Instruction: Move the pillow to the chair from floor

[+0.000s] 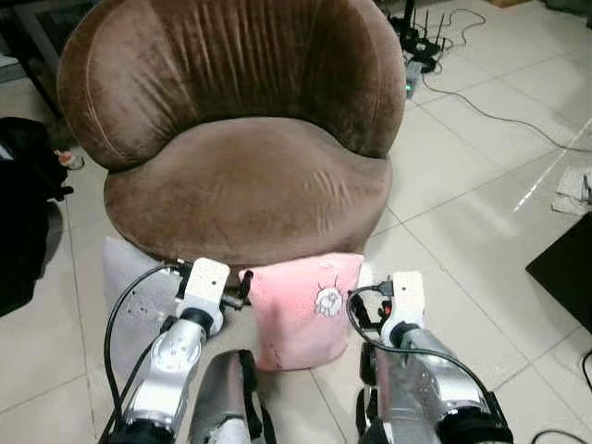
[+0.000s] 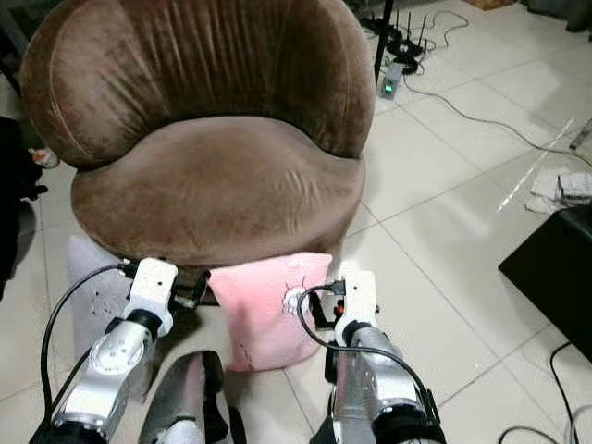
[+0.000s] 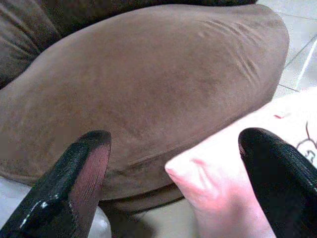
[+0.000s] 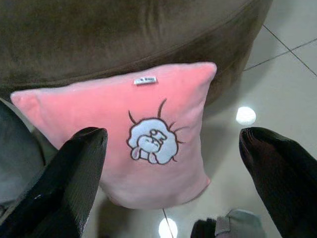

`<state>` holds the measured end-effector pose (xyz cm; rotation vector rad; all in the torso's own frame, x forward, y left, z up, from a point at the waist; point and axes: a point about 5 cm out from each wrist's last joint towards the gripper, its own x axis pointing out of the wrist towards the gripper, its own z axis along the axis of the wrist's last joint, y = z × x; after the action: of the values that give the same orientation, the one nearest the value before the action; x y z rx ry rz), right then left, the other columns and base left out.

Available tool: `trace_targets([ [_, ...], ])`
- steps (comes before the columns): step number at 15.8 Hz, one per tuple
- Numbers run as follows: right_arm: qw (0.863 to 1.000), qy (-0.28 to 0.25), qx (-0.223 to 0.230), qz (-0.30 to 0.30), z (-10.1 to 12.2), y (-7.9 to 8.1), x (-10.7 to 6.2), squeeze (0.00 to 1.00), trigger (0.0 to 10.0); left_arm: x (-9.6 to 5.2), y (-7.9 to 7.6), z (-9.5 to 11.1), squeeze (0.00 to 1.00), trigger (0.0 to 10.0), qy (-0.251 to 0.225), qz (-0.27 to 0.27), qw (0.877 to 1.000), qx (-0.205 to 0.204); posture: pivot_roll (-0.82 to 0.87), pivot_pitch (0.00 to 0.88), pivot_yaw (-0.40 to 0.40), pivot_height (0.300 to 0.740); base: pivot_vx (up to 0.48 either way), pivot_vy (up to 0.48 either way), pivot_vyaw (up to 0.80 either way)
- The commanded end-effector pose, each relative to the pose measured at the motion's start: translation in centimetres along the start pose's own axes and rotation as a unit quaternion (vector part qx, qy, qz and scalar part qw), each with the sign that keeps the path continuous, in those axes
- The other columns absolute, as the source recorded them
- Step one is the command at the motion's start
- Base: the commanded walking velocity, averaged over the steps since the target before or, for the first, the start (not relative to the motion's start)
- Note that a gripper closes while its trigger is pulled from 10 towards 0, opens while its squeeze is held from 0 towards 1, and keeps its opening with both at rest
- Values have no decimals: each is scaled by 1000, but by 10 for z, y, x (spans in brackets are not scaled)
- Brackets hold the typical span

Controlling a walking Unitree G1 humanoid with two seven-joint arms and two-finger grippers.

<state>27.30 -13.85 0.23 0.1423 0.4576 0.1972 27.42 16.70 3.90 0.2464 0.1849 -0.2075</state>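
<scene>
1. The chair (image 1: 240,176) is covered in brown velvety cloth, matt, with soft creases.
2. The pillow (image 4: 148,134) is pink plush cloth with a stitched white cartoon patch.
3. The floor (image 1: 472,213) is pale glossy tile that mirrors the lights.
4. The fingers (image 4: 69,183) look like finely ridged black plastic, and the arms (image 1: 171,370) are silvery metal.

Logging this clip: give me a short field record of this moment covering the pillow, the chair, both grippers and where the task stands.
pillow: pink pillow with a cartoon sheep patch, on the tiled floor, leaning against the chair's front
chair: brown plush chair, nothing on its seat
left gripper: left gripper open, a pillow corner between its fingers, not clamped
right gripper: right gripper open, facing the pillow's front
other: grey cushion beside the pillow; cables behind the chair
task stage: pillow not yet lifted
</scene>
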Motion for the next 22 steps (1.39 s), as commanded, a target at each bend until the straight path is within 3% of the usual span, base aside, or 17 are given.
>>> trace_targets([
  [1,1000,-5,1,-6,-3,-2,-3,0,10000,-4,1,-9,0,10000,15,-4,1000,3,15,143,53,535,0,0,0],
  [5,1000,-10,2,-10,-3,-5,-7,0,10000,-6,-2,-16,0,10000,24,-13,1000,13,9,149,56,530,0,0,0],
  [9,1000,-18,-6,1,3,-3,-9,0,10000,2,5,-16,0,10000,25,-28,999,4,-5,162,45,530,0,0,0],
  [10,1000,-22,-9,5,6,-2,-9,0,10000,5,6,-12,1000,10000,11,-43,999,-20,-9,165,41,530,0,0,0],
  [11,1000,-26,-13,9,9,-2,-10,0,10000,8,10,-9,1000,10000,8,-49,998,-33,-12,169,36,530,0,0,0],
  [16,998,-37,-32,24,17,3,-19,0,10000,33,28,3,1000,10000,35,-73,997,-15,-51,196,18,530,0,0,0],
  [19,996,-54,-62,37,29,9,-36,0,10000,46,38,13,1000,10000,44,-66,996,-39,-125,225,-1,530,0,0,0],
  [22,992,-74,-91,51,47,9,-56,0,10000,55,47,24,1000,10000,50,-19,996,-64,-178,242,-32,530,0,0,0],
])
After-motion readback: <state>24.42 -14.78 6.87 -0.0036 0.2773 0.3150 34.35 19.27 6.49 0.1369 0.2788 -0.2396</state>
